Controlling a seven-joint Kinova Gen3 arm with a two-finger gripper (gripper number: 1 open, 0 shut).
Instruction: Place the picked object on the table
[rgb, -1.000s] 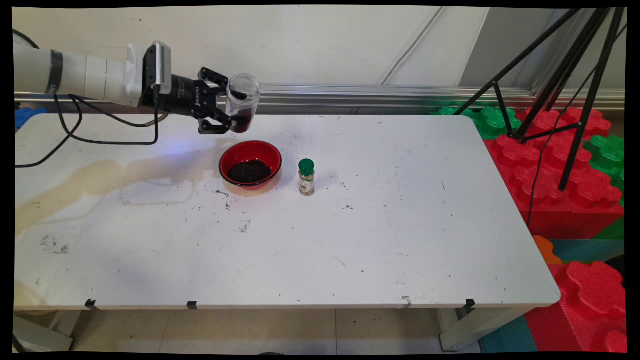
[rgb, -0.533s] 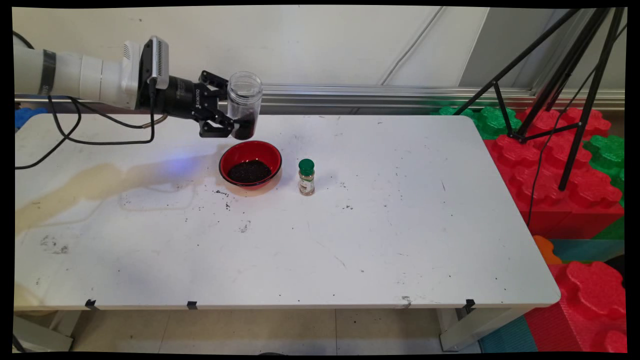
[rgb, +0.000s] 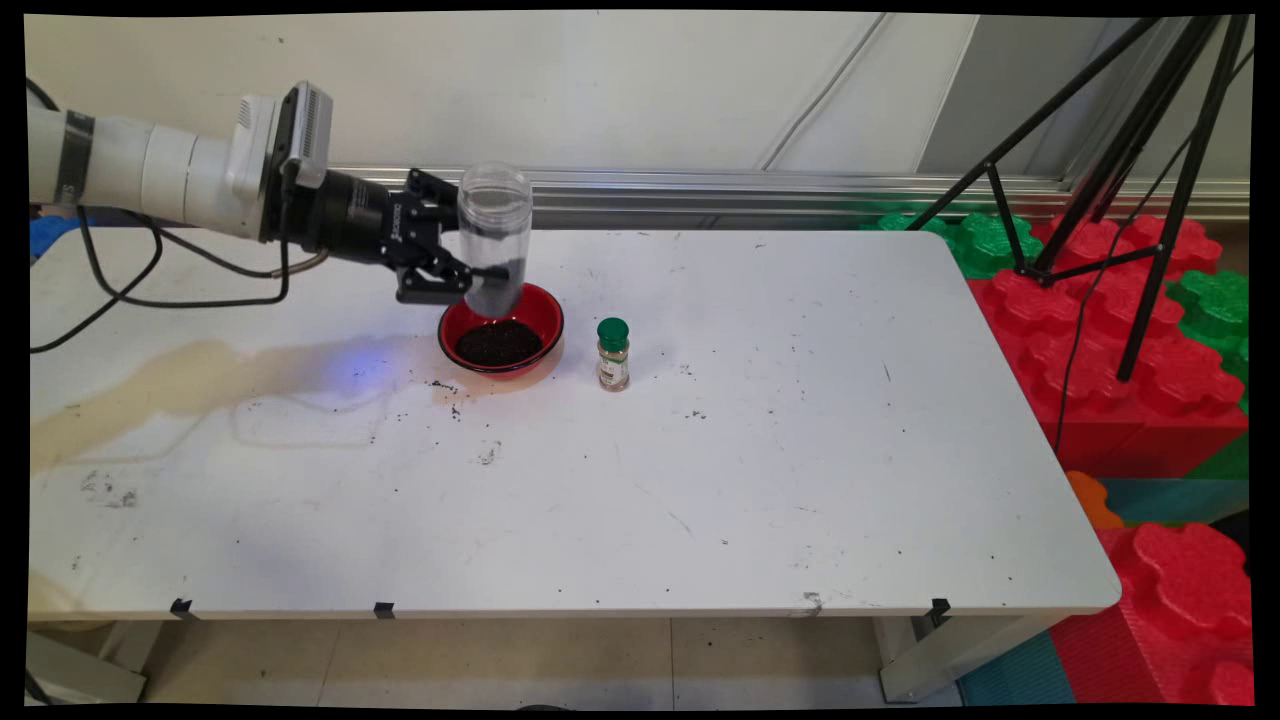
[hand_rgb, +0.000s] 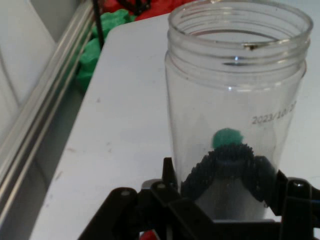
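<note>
a: we see the tool (rgb: 478, 284) pinching a clear plastic jar (rgb: 494, 235) low on its body, the jar upright with its open threaded mouth at the top.

b: agreed. in the hand view we see the ribbed fingers (hand_rgb: 200, 172) pressed against the jar (hand_rgb: 235, 100), and a printed date on its wall.

a: the jar hangs just above the far rim of the red bowl (rgb: 547, 318), which holds a heap of dark grains. we see no dark grains in the jar's bottom.

b: just to the right of the bowl stands a small spice bottle with a green cap (rgb: 613, 353), apart from the bowl.

a: dark specks lie scattered on the white desk (rgb: 700, 480), and the arm's yellowish shadow runs across its left part.
</note>
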